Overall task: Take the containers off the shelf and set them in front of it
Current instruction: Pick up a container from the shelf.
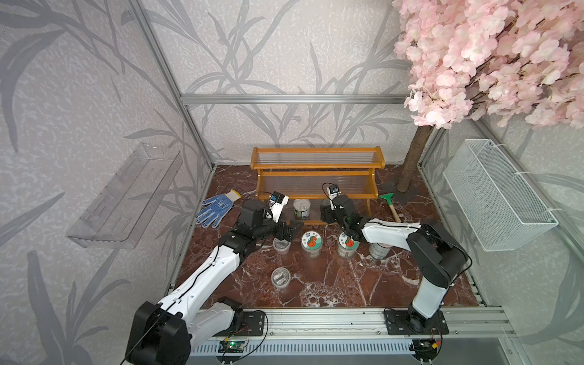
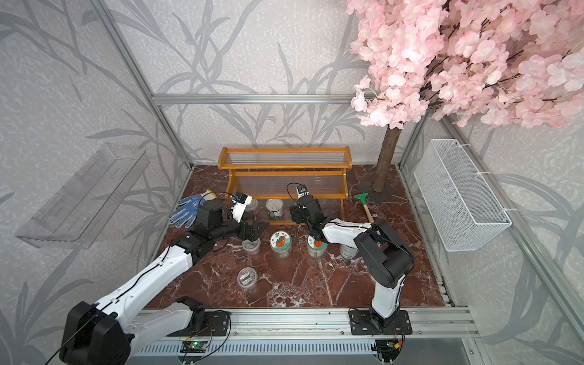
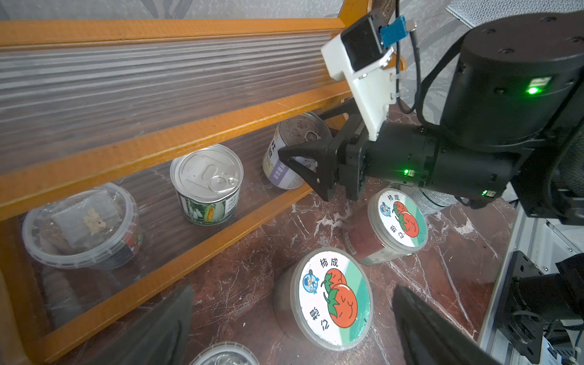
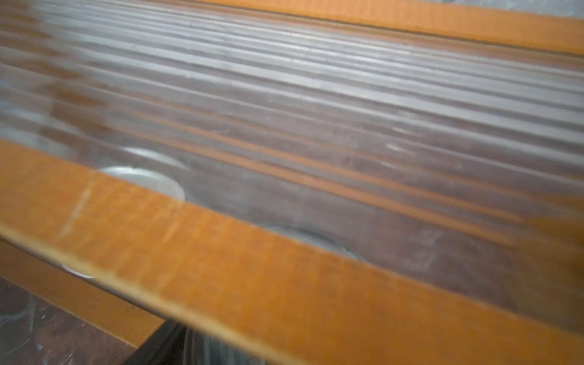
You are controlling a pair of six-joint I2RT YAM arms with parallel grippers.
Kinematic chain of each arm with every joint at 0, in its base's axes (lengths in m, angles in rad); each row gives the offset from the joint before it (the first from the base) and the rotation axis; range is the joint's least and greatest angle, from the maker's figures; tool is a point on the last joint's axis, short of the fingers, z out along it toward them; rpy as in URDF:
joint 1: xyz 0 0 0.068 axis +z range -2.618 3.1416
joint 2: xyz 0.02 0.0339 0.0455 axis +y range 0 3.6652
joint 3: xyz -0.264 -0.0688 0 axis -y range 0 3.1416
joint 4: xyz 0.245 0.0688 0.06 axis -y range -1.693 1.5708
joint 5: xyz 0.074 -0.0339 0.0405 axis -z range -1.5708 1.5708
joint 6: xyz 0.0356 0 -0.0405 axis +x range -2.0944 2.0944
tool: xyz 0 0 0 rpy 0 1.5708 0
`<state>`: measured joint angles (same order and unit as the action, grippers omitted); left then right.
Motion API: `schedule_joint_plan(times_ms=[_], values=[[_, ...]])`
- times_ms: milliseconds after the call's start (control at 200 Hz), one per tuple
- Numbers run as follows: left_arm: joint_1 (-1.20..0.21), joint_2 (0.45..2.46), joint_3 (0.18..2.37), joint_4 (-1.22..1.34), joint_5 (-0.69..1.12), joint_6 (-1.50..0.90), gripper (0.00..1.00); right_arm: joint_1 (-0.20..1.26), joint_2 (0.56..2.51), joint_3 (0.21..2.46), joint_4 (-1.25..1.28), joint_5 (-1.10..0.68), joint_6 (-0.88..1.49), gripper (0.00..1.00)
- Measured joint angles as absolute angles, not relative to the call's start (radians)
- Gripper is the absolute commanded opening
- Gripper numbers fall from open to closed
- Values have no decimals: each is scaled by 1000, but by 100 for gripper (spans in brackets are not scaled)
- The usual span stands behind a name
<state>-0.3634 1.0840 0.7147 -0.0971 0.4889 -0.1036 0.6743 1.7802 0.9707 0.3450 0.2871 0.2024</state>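
The orange wooden shelf stands at the back. Its bottom tier holds a clear plastic cup, a pull-tab tin and a second tin. My right gripper is shut on that second tin, one finger on each side. On the floor in front stand two clear cups, two tomato-lidded jars and a taller tin, half hidden by the right arm. My left gripper hangs open in front of the shelf. The right wrist view is blurred.
A blue glove lies left of the shelf. A green scraper and a tree trunk are to its right. A white wire basket hangs on the right wall, a clear acrylic tray on the left wall.
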Motion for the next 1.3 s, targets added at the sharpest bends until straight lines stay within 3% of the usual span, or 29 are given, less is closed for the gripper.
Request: schedule_joint_plan(times_ms=[805,1155,1305], values=[[-363,1094,691,-73,500,-104,100,721,1476,907,144,168,155,73],[-363,1096,691,-74,500,-104,100,757,1189,862,-92,-32,78,73],[-359,1096,691,-74,500,-104,100,852,1093,856,-178,-117,47,74]])
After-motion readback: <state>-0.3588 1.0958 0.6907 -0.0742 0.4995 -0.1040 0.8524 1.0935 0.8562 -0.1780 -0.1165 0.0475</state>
